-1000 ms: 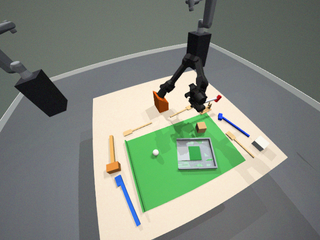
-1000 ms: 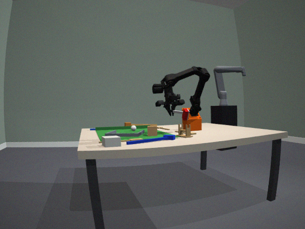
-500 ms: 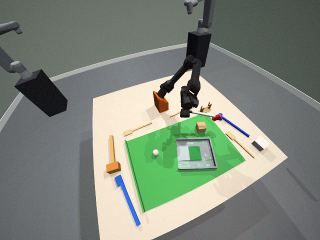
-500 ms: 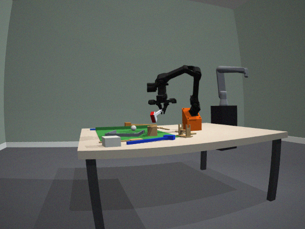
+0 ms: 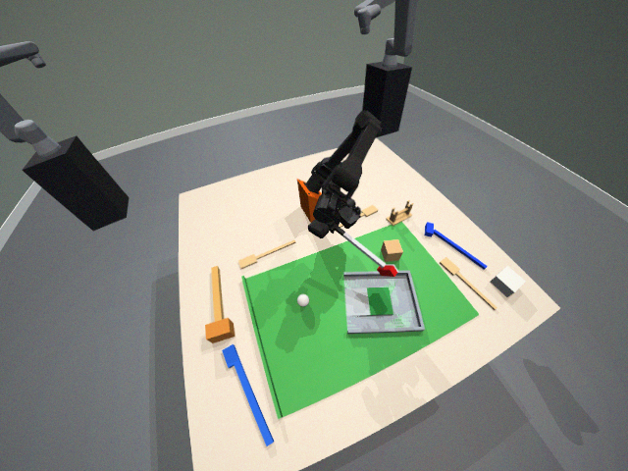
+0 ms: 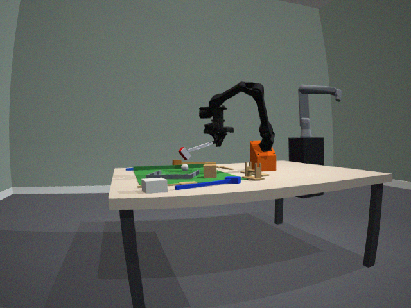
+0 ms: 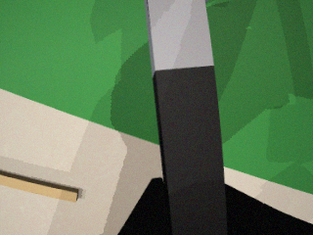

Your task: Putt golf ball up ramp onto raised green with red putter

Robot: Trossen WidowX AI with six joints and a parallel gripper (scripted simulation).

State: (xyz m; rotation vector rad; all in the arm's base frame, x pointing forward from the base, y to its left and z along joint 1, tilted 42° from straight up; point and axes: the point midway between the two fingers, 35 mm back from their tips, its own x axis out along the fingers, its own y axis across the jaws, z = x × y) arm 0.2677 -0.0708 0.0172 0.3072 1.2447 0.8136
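Observation:
My gripper [image 5: 336,229] [image 6: 218,144] is shut on the dark grip of the red putter, high above the mat's back edge. The putter's pale shaft [image 5: 362,249] [image 6: 200,146] [image 7: 181,34] slopes down from the fingers to its red head [image 5: 387,270] [image 6: 182,153], which hangs in the air. The dark grip [image 7: 191,122] fills the middle of the wrist view. The white golf ball [image 5: 302,299] [image 6: 184,167] rests on the green mat [image 5: 314,370] [image 6: 140,174], left of the grey-walled ramp [image 5: 359,327] [image 6: 172,176]. The green square [image 5: 379,300] lies inside the ramp's walls.
A wooden cube [image 5: 392,250] [image 6: 209,171] stands behind the ramp. A wooden rack [image 5: 399,218] [image 6: 253,177] stands at the mat's back corner. A blue club [image 5: 458,248] [image 6: 205,183] and a white block [image 5: 507,282] [image 6: 154,185] lie on the right. An orange mallet [image 5: 219,330] lies on the left.

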